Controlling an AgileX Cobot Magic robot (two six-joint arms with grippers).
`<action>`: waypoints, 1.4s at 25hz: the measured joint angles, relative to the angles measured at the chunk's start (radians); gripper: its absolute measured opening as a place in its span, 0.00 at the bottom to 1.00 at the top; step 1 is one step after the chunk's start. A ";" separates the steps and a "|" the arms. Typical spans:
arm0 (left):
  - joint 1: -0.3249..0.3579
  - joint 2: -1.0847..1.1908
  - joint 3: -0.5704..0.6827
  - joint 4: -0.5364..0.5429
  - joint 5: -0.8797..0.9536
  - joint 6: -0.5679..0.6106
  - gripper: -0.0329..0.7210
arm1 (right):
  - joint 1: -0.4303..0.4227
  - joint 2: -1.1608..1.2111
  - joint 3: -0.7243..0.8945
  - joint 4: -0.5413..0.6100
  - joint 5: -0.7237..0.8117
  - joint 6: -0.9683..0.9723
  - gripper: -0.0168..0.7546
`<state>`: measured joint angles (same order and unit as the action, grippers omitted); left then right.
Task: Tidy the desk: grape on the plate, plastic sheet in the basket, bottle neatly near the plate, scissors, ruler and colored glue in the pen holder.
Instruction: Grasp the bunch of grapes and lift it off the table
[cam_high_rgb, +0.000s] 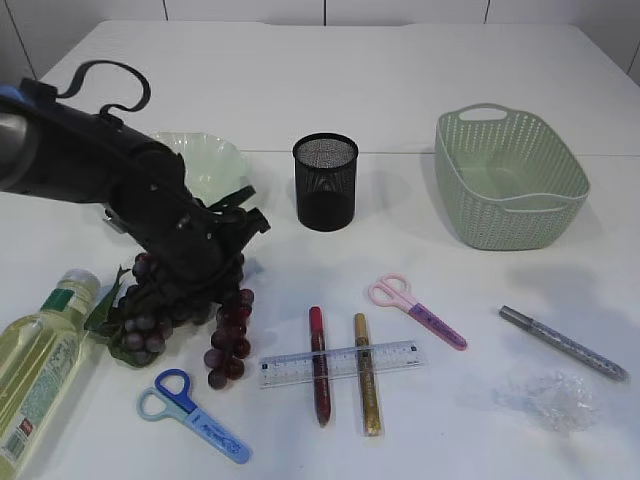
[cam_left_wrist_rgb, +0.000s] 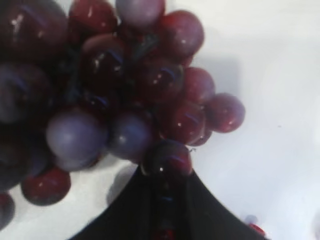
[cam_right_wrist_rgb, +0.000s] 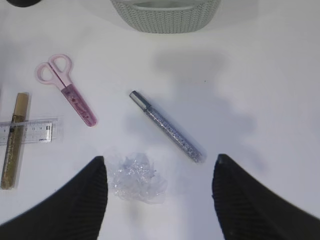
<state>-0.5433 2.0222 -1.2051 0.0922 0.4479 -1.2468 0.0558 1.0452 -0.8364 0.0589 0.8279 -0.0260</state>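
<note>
My left gripper (cam_high_rgb: 205, 265) is shut on the dark red grape bunch (cam_high_rgb: 228, 335) at the left front of the table; in the left wrist view the jaws (cam_left_wrist_rgb: 167, 172) pinch into the grapes (cam_left_wrist_rgb: 150, 85). My right gripper (cam_right_wrist_rgb: 160, 200) is open and empty above the crumpled plastic sheet (cam_right_wrist_rgb: 136, 179), which lies at the front right (cam_high_rgb: 550, 398). The bottle (cam_high_rgb: 40, 365) lies on its side at the far left. The pale green plate (cam_high_rgb: 210, 160) sits behind the left arm. The black mesh pen holder (cam_high_rgb: 325, 182) stands mid-table.
The green basket (cam_high_rgb: 510, 180) stands at the back right. Blue scissors (cam_high_rgb: 195, 415), pink scissors (cam_high_rgb: 415, 310), a clear ruler (cam_high_rgb: 340, 363), red glue (cam_high_rgb: 319, 365), gold glue (cam_high_rgb: 367, 375) and silver glue (cam_high_rgb: 563, 343) lie along the front.
</note>
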 joint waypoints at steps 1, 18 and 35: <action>0.000 -0.012 0.000 0.005 0.002 0.000 0.12 | 0.000 0.000 0.000 0.000 0.000 0.000 0.69; 0.000 -0.304 0.002 0.112 0.068 0.020 0.12 | 0.000 0.000 0.000 0.001 0.002 0.000 0.69; 0.007 -0.563 -0.024 0.411 -0.010 0.066 0.12 | 0.000 0.032 0.000 0.040 0.000 0.000 0.69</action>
<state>-0.5358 1.4596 -1.2293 0.5033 0.4382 -1.1809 0.0558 1.0770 -0.8368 0.0993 0.8278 -0.0260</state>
